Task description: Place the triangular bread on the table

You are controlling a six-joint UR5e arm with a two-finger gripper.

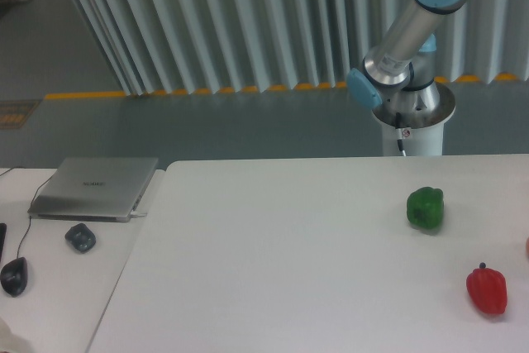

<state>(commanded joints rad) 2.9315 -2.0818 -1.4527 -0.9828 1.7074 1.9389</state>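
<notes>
You have the white table (pixel 273 262) filling most of the view, with a rounded corner at its far left where it meets the side desk (pixel 50 287). Above its far edge the arm (pixel 409 39) rises from its pedestal and runs out of the top of the picture, so the claw is out of view and you cannot tell whether it is open, closed or holding anything. The closed laptop (pixel 95 188) lies on the desk. On the right of the table sit the green bell pepper (pixel 425 208) and, nearer the front edge, the red bell pepper (pixel 487 288), well apart. The triangular bread does not show anywhere; only a pinkish sliver peeks in at the right edge, too small to name. Confirm the bread's whereabouts first, then choose a bare patch left of the peppers and lower it flat before releasing.
</notes>
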